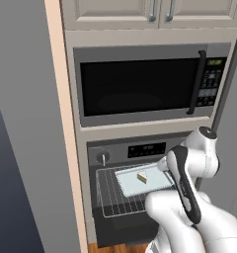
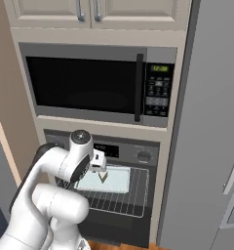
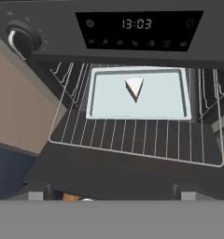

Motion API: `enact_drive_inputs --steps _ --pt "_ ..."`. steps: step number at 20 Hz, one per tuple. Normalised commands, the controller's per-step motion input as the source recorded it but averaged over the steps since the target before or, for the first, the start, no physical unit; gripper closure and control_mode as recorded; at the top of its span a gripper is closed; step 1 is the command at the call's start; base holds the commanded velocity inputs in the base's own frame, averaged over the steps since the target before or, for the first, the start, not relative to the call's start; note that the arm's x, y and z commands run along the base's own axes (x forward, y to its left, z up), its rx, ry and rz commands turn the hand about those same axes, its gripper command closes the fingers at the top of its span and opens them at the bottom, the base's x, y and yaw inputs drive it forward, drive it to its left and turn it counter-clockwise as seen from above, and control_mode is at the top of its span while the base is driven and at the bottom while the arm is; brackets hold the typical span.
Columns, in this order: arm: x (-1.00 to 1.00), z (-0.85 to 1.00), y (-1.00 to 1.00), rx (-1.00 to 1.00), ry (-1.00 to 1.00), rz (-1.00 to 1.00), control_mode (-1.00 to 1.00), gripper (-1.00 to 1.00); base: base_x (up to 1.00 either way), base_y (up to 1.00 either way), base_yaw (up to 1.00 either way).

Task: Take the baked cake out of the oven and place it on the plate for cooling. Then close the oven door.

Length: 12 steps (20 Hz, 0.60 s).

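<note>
The oven (image 3: 132, 51) mouth stands open, its door (image 3: 109, 179) dropped low in front. The wire rack (image 3: 137, 135) is pulled out toward the near side, its front strip bare. A pale baking tray (image 3: 137, 93) covers the rack's far part, with a cake wedge (image 3: 135, 87) at its middle. The control panel (image 3: 137, 29) overhangs the opening; side walls close left and right.

Wedge of cake (image 3: 134, 88) on tray (image 3: 165, 100) in open oven (image 3: 44, 44).
</note>
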Motion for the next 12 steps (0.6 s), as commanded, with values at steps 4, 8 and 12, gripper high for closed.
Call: enact_drive_inputs --steps 4,8,12 --pt "0.0 -0.52 0.19 0.0 -0.23 0.0 -1.0 -1.0 0.0 0.0 0.0" --pt "0.0 -0.39 0.12 0.0 -0.11 0.0 -1.0 -1.0 0.0 0.0 0.0" --pt "0.0 -0.41 0.04 0.0 -0.09 0.0 -1.0 -1.0 0.0 0.0 0.0"
